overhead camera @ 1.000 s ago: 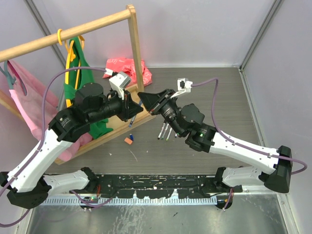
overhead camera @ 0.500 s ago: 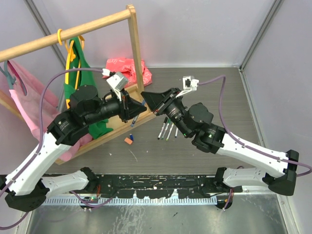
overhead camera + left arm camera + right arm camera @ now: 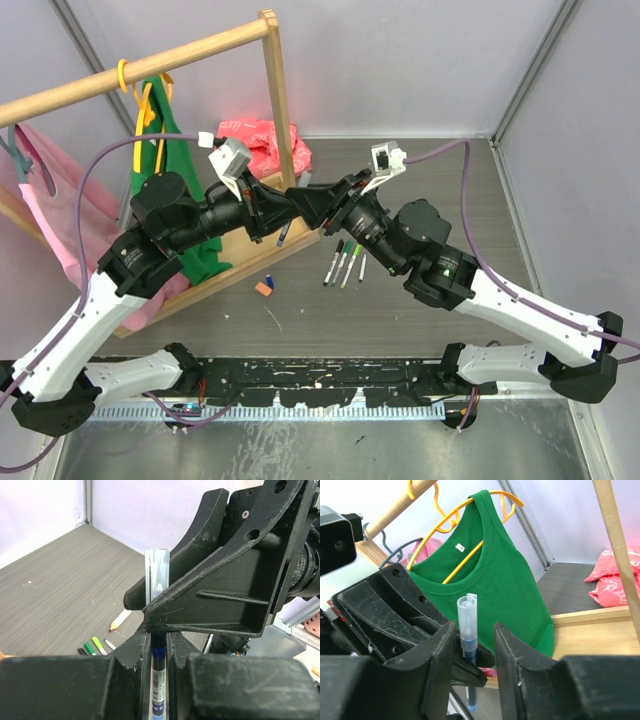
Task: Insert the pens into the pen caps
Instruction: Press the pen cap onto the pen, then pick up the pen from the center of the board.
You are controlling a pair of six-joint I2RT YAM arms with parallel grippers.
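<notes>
Closest to the arm bases, an orange cap (image 3: 264, 288) is lying on the grey table (image 3: 430, 200), with a small blue one (image 3: 270, 277) just beside it. A little further in, four loose pens (image 3: 346, 266) are lying side by side, well apart from those caps.

Up above the table, the two arms are meeting nose to nose. The left claw (image 3: 158, 642) is clamping tight on a pen (image 3: 158, 680), its blue barrel and barcode label running up between the fingers. A clear cap (image 3: 156, 575) is sitting on the pen's upper end; how far it is pushed on, I cannot tell. The right claw (image 3: 472, 630) is opening around that cap (image 3: 466, 617), fingers flanking it with a gap showing, so it is not pinching.

Behind the pair, the wooden rack (image 3: 275, 90) is standing with a green top (image 3: 505, 585) hanging on a yellow hanger (image 3: 470, 545), and a red bag (image 3: 262, 140) is lying at the far wall.
</notes>
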